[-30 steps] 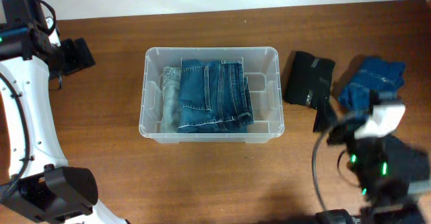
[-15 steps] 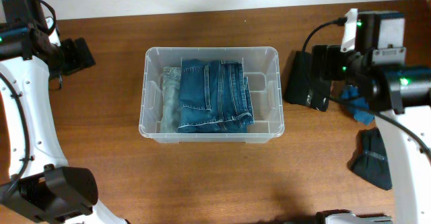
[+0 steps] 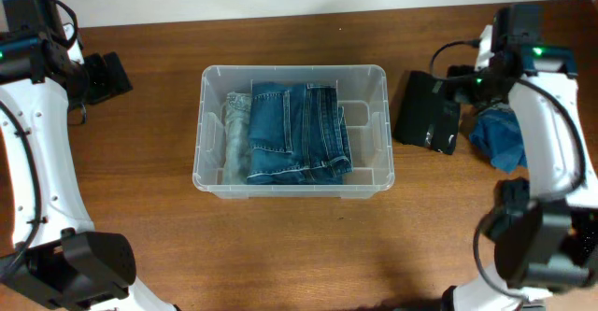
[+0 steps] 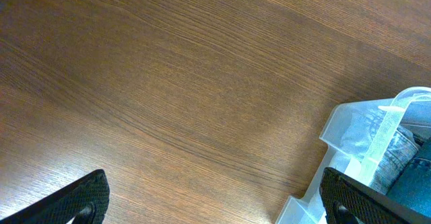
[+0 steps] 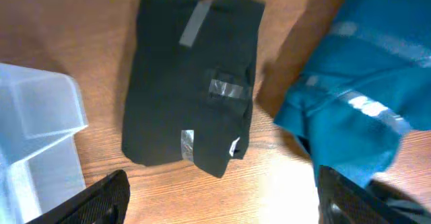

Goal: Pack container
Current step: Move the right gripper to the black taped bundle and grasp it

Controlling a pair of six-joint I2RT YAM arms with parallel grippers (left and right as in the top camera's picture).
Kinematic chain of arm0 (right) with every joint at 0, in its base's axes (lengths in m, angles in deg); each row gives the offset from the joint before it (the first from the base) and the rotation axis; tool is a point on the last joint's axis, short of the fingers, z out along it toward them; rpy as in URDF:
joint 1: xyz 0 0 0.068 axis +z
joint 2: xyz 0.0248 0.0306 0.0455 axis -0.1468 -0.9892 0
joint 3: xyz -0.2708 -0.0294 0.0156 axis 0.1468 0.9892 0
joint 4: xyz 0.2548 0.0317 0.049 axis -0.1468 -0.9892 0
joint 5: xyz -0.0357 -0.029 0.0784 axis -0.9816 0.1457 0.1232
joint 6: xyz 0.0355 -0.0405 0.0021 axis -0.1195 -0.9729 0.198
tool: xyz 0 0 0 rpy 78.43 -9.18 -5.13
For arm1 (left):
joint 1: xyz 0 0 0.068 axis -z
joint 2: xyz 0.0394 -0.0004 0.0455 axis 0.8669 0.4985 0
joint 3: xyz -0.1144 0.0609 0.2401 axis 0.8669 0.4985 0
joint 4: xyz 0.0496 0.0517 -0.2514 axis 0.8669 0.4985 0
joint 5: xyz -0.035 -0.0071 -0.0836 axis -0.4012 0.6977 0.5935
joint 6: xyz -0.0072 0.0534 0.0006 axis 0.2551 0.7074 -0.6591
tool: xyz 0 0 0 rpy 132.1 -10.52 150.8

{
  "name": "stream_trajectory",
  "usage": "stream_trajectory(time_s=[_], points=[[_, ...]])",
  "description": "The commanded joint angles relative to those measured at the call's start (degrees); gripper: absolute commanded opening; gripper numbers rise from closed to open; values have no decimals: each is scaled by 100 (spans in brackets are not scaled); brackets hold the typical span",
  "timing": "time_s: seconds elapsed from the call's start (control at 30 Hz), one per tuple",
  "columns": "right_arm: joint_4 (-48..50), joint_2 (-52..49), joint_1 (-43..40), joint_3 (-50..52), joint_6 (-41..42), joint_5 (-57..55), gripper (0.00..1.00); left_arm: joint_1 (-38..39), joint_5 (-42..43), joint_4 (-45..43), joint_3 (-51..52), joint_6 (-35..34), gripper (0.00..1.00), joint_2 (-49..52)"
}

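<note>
The container (image 3: 291, 70) stands on the table (image 3: 140, 199), holding folded jeans (image 3: 297, 134). Left gripper (image 4: 215, 200): jaws spread, empty, left of the container. Right gripper (image 5: 222, 200): jaws spread, empty, right of the container above a black garment (image 5: 192, 76).

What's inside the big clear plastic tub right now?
The clear rectangular plastic tub holds folded dark blue denim jeans, with a paler folded denim piece beside them. A strip of the tub's floor on the other side is bare. Anything beneath the denim is covered.
</note>
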Motion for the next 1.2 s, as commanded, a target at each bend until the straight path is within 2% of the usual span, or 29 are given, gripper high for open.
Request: stream_trajectory(time_s=[0.0, 0.1, 0.33, 0.67, 0.8, 0.87, 0.93, 0.97, 1.03, 1.13, 1.17], points=[[76, -374, -166, -68, 214, 439, 85, -11, 42, -9, -37, -31, 99, -46], [310, -688, -323, -63, 216, 918, 86, -9, 42, -9, -37, -31, 99, -46], [809, -1228, -417, -42, 214, 1025, 96, -9, 42, -9, -37, -31, 100, -46], [1147, -1902, -413, 35, 431, 1322, 97, -9, 42, -9, -37, -31, 99, -46], [1121, -2267, -417, 105, 431, 1342, 92, -9, 42, -9, -37, -31, 99, -46], [1080, -2337, -417, 109, 431, 1342, 83, -11, 42, -9, -37, -31, 99, -46], [1051, -2341, -417, 109, 426, 1342, 64, -9, 42, -9, -37, -31, 99, -46], [1029, -2339, -417, 107, 424, 1340, 58, -9, 42, -9, -37, -31, 99, -46], [940, -2328, -417, 96, 330, 1316, 38, -9, 42, -9, -37, -31, 99, -46], [719, -2288, -422, -26, 164, 1276, 25, -11, 42, -9, -37, -31, 99, -46], [603, -2236, -422, -114, 164, 1233, 24, -9, 42, -9, -37, -31, 100, -46]])
